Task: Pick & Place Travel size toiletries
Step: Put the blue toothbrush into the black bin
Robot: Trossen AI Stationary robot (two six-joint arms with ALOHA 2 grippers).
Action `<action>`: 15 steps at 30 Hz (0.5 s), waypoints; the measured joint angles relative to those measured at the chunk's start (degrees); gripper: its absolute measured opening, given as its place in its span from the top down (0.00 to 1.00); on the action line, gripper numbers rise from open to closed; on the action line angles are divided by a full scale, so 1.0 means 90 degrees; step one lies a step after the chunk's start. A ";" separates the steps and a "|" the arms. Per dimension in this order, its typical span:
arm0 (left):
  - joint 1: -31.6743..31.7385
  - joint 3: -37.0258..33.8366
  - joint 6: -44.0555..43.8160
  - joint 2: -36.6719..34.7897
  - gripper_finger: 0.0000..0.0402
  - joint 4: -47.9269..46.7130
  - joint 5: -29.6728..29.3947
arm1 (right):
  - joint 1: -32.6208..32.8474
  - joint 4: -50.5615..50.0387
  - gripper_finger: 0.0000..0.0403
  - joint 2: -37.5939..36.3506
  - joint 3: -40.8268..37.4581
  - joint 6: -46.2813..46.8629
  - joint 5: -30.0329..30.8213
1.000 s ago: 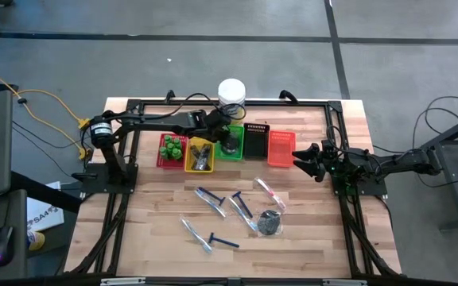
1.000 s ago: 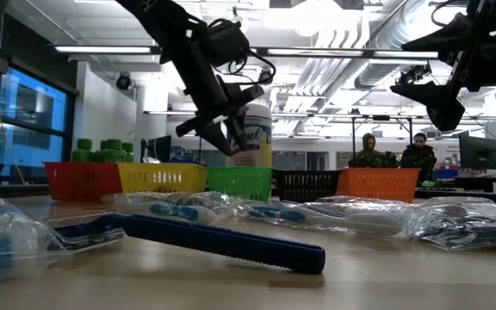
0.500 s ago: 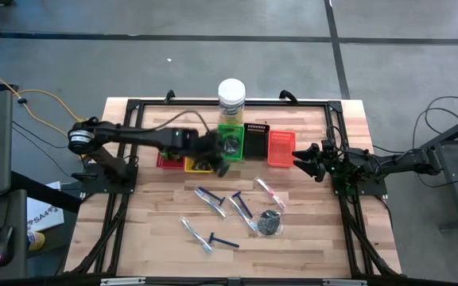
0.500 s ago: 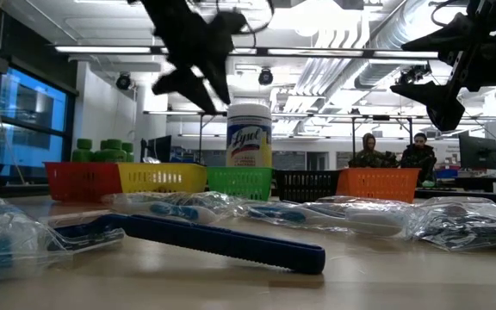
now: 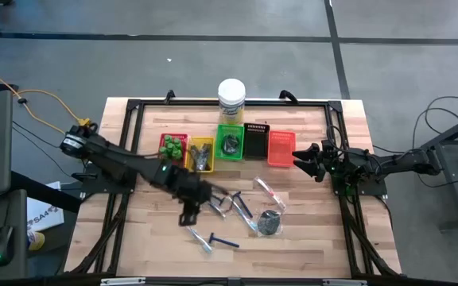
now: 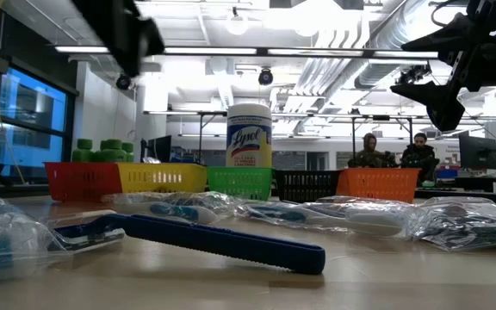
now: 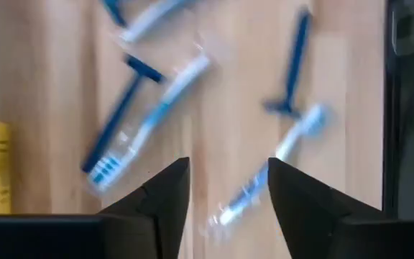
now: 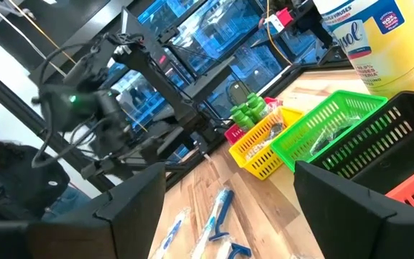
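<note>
Wooden table [image 5: 308, 246] strewn with razors [image 5: 241, 205]; left end effector [image 5: 191, 208] spread, empty (right end effector [image 5: 307, 161] wide, waiting).

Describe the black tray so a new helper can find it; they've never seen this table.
Start at the tall white-lidded jar at the table's far edge. In front of it runs a row of five small trays; the black tray is fourth from the left arm's side, between green and orange.

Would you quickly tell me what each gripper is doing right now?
Left gripper: open, empty, above the loose toothbrushes and razors.
Right gripper: open, empty, beside the orange tray.
</note>
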 joint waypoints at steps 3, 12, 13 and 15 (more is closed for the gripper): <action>-0.0415 -0.0030 0.0362 0.0000 0.49 -0.0284 -0.0068 | 0.0000 -0.0002 0.27 0.0001 0.0000 -0.0002 -0.0002; -0.1233 -0.0951 0.1178 0.0012 0.44 0.0342 -0.0063 | 0.0000 -0.0002 0.27 0.0001 0.0000 -0.0002 -0.0002; -0.1277 -0.1056 0.1257 0.0012 0.44 0.0503 -0.0062 | 0.0000 -0.0002 0.27 0.0001 0.0000 -0.0001 -0.0001; -0.1336 -0.1238 0.1351 0.0012 0.44 0.0793 -0.0060 | 0.0000 -0.0002 0.27 0.0001 0.0000 -0.0001 -0.0002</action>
